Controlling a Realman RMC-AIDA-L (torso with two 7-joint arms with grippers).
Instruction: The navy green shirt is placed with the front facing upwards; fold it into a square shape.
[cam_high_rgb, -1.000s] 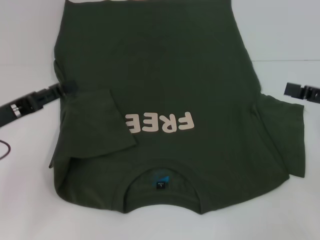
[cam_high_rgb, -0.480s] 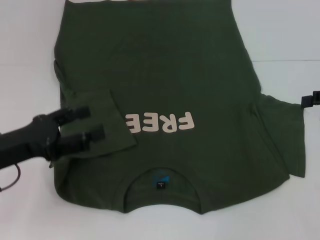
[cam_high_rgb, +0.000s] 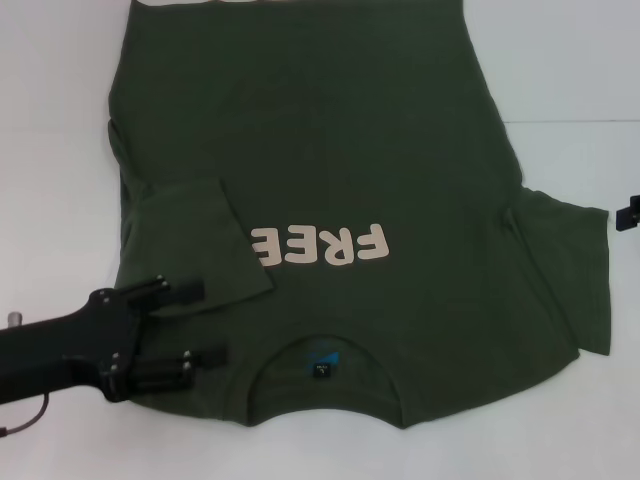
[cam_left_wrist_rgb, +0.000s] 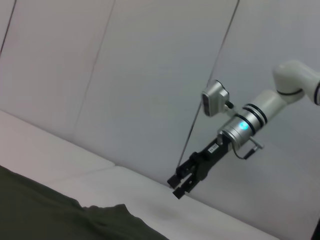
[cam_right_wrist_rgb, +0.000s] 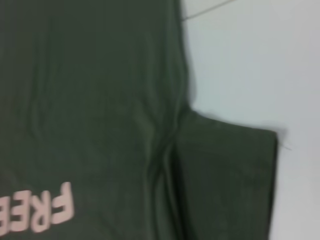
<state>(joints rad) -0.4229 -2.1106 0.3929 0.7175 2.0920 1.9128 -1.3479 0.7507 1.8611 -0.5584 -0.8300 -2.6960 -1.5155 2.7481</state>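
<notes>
The white table (cam_high_rgb: 60, 90) fills the head view, and nearly all of its middle is taken by the navy green shirt (cam_high_rgb: 330, 150), lying flat with its print up, hem at the top edge of the frame and collar (cam_high_rgb: 320, 365) at the bottom centre, so its long axis runs top to bottom. The sleeve on the left of the frame (cam_high_rgb: 205, 245) is already folded in over the chest, its edge just beside the cream "FREE" lettering (cam_high_rgb: 318, 245); the sleeve on the right of the frame (cam_high_rgb: 565, 270) lies spread out flat toward the right edge. That open sleeve looks like the part the next fold turns on, and it lies just inward of the right gripper (cam_high_rgb: 628, 213), which shows only as a dark tip at the right edge, close beside the sleeve's outer hem but apart from it; the left wrist view shows that gripper (cam_left_wrist_rgb: 180, 182) raised clear above the table with its fingers wide open. The right arm is plainly the nearer one for that sleeve. The left gripper (cam_high_rgb: 200, 325) reaches in from the lower left of the frame, its forearm nearly level and pointing toward the collar, over the shoulder of the shirt just below the folded sleeve. Its two fingers are spread wide with nothing between them; they are held clear above the cloth.
</notes>
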